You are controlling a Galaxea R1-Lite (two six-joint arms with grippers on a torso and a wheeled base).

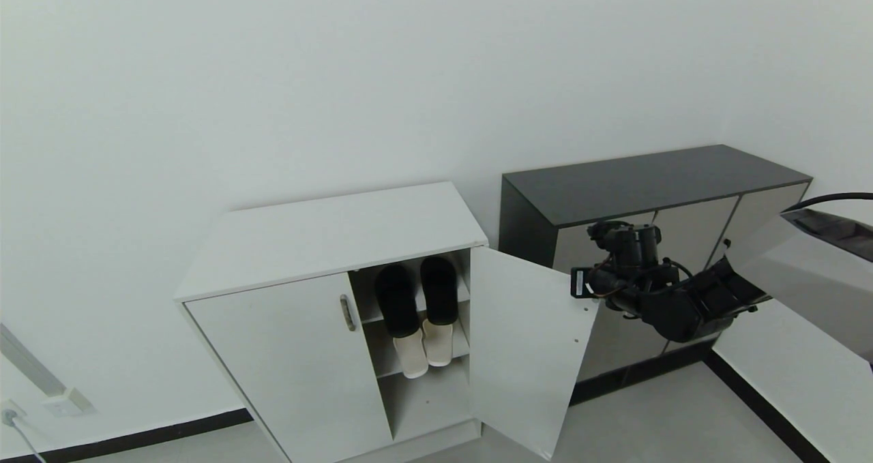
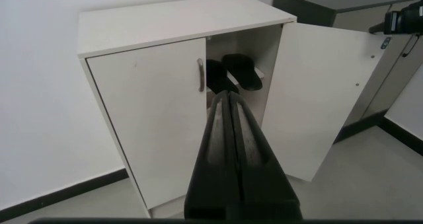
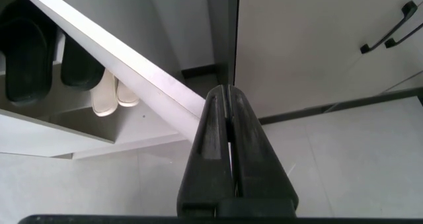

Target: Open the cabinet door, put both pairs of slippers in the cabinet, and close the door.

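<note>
The right-hand door (image 1: 525, 340) of the white cabinet (image 1: 327, 238) is wide open! Inside, the black slippers (image 1: 417, 292) lie on the upper shelf and the white slippers (image 1: 426, 347) on the shelf below. Both pairs run front to back, ends poking out forward. The right gripper (image 3: 229, 95), fingers pressed together, sits just beside the door's free edge. The left gripper (image 2: 228, 98), pinched together too, faces the cabinet.

The head camera looks forward and down from well back, taking in the low white two-door cabinet (image 1: 327, 245), its swung-out white door (image 1: 525, 340) and the right pincer (image 1: 583, 284) just beside that door's free edge. The left wrist camera looks along the closed left pincer (image 2: 228, 100) at the cabinet front from farther off. The right wrist camera sits close, facing the door edge just past its pincer. All three share the black slippers (image 1: 417, 292) inside.
</note>
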